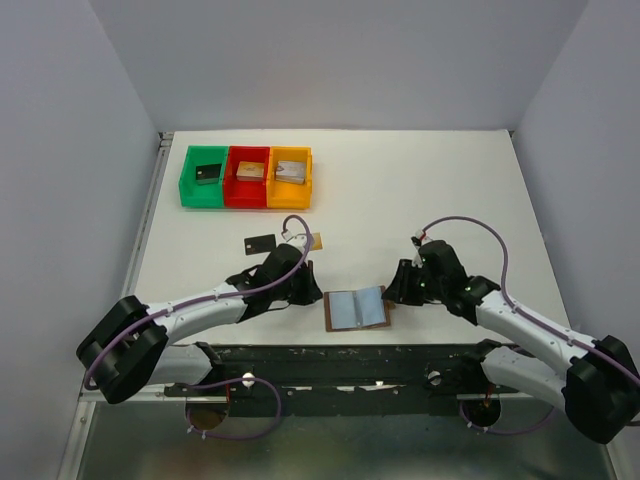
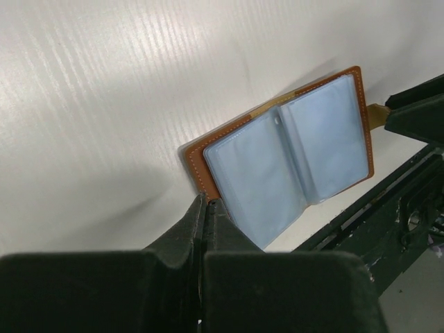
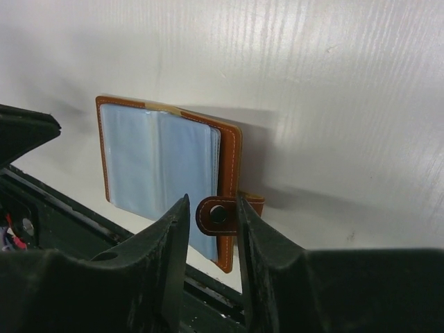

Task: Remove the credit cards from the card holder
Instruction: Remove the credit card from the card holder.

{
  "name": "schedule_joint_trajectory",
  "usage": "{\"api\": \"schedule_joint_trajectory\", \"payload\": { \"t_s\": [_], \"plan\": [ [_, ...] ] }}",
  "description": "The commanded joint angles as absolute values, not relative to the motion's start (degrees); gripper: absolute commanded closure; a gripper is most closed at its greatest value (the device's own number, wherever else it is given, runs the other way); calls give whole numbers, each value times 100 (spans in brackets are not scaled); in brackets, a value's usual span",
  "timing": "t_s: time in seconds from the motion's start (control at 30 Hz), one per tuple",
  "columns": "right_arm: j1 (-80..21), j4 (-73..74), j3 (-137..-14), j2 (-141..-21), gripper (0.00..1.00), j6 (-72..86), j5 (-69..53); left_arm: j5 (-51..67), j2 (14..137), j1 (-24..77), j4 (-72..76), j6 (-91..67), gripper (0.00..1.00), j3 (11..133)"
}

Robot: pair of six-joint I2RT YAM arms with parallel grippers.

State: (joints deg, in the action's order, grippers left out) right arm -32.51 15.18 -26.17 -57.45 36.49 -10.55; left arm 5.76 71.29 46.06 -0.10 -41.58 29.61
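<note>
The card holder [image 1: 357,308] lies open on the table near the front edge, its pale blue-grey pockets [image 2: 291,159] facing up. My left gripper [image 2: 206,202] is shut, with its tips at the holder's brown left edge [image 1: 314,292]. My right gripper [image 3: 211,206] is open, and the holder's brown tab strap [image 3: 220,214] sits between its fingers at the holder's right side [image 1: 392,296]. Two credit cards lie loose on the table behind the left gripper, one black [image 1: 259,243] and one gold [image 1: 316,240]. The pockets look empty.
At the back left stand a green bin [image 1: 205,176], a red bin [image 1: 248,176] and an orange bin [image 1: 289,178] in a row, each with a small block in it. The dark frame [image 1: 350,358] runs along the table's front edge just below the holder.
</note>
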Motion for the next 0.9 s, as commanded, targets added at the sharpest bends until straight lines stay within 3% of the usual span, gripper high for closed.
{"api": "schedule_joint_trajectory", "payload": {
  "t_s": [0.0,0.23,0.47,0.87],
  "plan": [
    [-3217,1775,-2760,-5871,58,3525,-923,1044,7153,4588,666,-4393,100,3085],
    [-3217,1854,-2795,-6020,48,3358,-958,1591,7848,4737,1353,-4755,100,3568],
    [-3217,2293,-3014,-6152,48,3208,-642,1556,8586,5185,1292,-4737,100,4201],
    [-3217,2839,-3261,-6328,66,3076,-334,1494,8964,5317,1353,-4772,100,4192]
  ]
}}
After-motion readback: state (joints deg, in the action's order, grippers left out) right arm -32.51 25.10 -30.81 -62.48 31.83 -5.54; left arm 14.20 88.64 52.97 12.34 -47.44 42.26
